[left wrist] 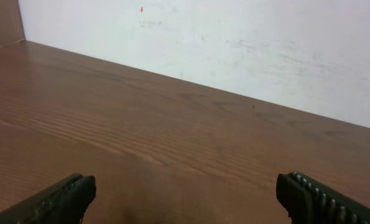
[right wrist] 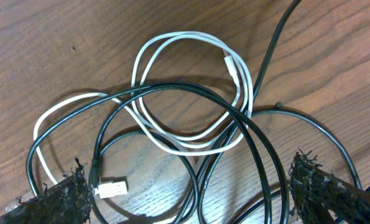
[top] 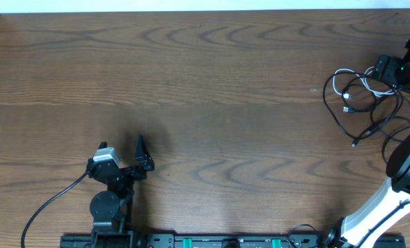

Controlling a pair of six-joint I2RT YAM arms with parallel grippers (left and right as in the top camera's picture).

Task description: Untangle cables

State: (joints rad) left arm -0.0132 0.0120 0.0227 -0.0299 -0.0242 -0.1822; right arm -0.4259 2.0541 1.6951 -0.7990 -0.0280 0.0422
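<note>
Your right gripper (right wrist: pixel 191 193) stood with its jaws spread wide and nothing between them, low over the cables (top: pixel 362 103), which lay bunched at the upper right of the overhead view. In the wrist view the white cable (right wrist: pixel 185 38) made a double loop in the upper middle. A black cable (right wrist: pixel 172 87) crossed it and ran down between the fingers. The white plug (right wrist: pixel 113 186) lay at lower left, just beside one finger.

The risk, as I judged it, was this: with jaws that wide, a close there would likely have caught several strands at once, and a pull would have tightened the tangle rather than freed it. Lifting the black loop could also have dragged the white one along, since the two interlaced. The heap sat near the right border of the overhead frame, so a sideways tug might have carried it out of sight.

Your left gripper (top: pixel 122 148), equally wide and empty, sat at lower left over the bare table (top: pixel 205 69), too far away to pin anything.
</note>
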